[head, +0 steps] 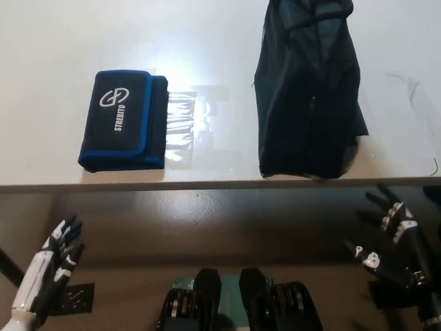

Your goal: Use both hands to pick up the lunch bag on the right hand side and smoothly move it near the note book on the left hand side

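A tall black lunch bag [308, 89] stands on the white table [48, 62], right of centre, its top cut off by the picture's upper edge. To its left lies a flat black case with blue trim and white "STREBITO" lettering [124, 119], where the notebook is meant to be. My white left hand [52, 265] hangs open at the lower left, below the table's front edge. At the lower right my black right hand [393, 238] is open too, fingers spread, below the table and just right of the bag. Neither hand touches anything.
A clear plastic sheet [182, 127] lies between the case and the bag, glaring under the light. The table's front edge [207, 185] runs across the picture above both hands. A thin dark cord [406, 83] lies at the far right.
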`<state>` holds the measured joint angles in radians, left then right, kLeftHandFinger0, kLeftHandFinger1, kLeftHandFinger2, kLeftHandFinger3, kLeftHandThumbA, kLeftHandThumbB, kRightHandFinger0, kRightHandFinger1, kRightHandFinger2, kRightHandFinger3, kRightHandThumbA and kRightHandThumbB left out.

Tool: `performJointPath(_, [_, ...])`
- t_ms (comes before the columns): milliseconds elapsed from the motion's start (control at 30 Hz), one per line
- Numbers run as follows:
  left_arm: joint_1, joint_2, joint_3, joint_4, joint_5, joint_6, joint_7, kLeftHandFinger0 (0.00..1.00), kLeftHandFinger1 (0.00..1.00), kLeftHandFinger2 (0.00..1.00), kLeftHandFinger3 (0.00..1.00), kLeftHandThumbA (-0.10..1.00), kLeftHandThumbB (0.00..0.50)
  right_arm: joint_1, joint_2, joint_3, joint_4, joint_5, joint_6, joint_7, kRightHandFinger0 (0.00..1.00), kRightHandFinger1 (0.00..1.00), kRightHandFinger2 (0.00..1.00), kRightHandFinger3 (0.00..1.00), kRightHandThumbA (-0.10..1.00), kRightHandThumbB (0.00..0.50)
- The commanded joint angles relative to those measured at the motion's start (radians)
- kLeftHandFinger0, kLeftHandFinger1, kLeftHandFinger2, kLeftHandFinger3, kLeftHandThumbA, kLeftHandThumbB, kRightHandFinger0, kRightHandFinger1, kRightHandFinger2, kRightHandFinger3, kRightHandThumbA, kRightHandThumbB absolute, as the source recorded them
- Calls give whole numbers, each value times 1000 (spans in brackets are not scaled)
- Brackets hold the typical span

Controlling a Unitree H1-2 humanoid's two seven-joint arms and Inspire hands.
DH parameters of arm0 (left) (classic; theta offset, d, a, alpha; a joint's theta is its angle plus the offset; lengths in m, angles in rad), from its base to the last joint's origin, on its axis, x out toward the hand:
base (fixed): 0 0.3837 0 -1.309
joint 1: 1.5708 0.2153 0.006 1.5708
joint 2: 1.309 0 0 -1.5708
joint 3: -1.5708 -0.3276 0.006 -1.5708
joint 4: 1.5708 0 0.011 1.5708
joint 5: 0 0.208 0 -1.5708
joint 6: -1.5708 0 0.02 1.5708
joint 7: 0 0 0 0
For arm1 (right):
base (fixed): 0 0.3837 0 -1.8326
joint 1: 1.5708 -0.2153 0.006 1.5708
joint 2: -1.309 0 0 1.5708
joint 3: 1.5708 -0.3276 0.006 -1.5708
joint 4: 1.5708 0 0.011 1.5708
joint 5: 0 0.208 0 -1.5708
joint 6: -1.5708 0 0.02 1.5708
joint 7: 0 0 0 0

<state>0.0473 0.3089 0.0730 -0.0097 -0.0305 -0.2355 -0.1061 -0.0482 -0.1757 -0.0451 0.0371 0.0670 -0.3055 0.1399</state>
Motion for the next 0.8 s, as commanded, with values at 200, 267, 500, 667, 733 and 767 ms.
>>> performJointPath(200, [-110, 37, -13, -312, -15, -16, -51, 1000, 1000, 1000, 1000, 964, 227, -43, 17, -101, -268, 76, -104, -65, 952, 970, 1000, 1000, 932, 216])
performJointPath(267, [-163, 34, -26, -331, -12, 21, -60, 1000, 1000, 1000, 1000, 1000, 251, -58, 8, -111, -280, 67, -69, -65, 1000, 1000, 1000, 1000, 993, 247])
performJointPath(500, [-323, 23, -72, -329, -7, 114, -88, 1000, 1000, 1000, 1000, 1000, 300, -127, -35, -131, -255, 89, 26, -50, 1000, 1000, 1000, 1000, 1000, 268])
performJointPath(667, [-430, 9, -107, -306, -29, 211, -111, 1000, 1000, 1000, 1000, 1000, 304, -197, -57, -145, -202, 187, 85, -36, 1000, 1000, 1000, 1000, 1000, 255])
performJointPath(733, [-473, -1, -118, -280, -26, 220, -114, 1000, 1000, 1000, 1000, 1000, 268, -234, -65, -151, -170, 212, 103, -29, 1000, 1000, 1000, 1000, 1000, 244])
performJointPath(767, [-488, -5, -121, -270, -22, 224, -113, 1000, 1000, 1000, 1000, 1000, 267, -248, -68, -152, -155, 217, 107, -27, 1000, 1000, 1000, 1000, 1000, 244])
